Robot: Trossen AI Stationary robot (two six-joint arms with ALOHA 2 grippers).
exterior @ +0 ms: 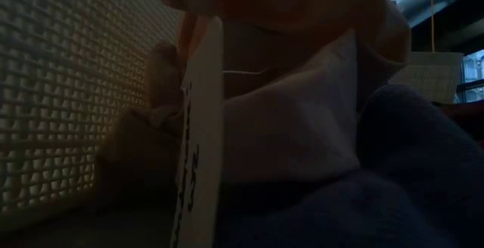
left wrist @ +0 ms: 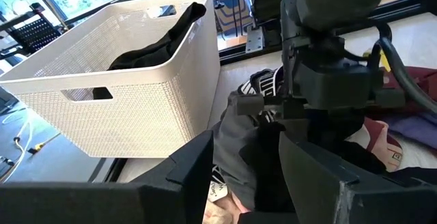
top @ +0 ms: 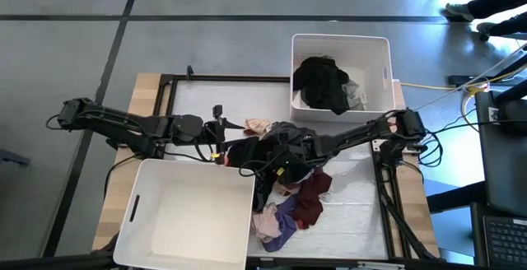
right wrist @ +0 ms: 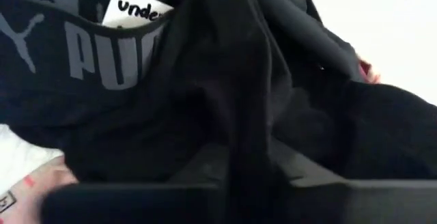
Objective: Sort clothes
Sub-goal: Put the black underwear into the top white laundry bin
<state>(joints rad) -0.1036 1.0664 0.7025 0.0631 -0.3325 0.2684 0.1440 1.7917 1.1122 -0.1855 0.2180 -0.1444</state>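
both arms are meeting over the heap of clothes (top: 288, 196) at the middle of the table, between the near bin (top: 185, 221) and the far bin (top: 339, 76), which is already holding black garments (top: 323, 83); the right gripper (top: 284, 156) is pressing down into a black garment (right wrist: 225, 80) with a grey printed waistband, and its fingers are buried in the folds, so i cannot tell whether they are clenched or released; the left gripper (left wrist: 249, 176) is sitting with its fingers spread wide on either side of dark fabric, not closing on it; the risk is that the two grippers are crowding one spot and could collide, or that the right one lifts several tangled pieces together, dragging maroon and purple items (top: 303, 206) along.
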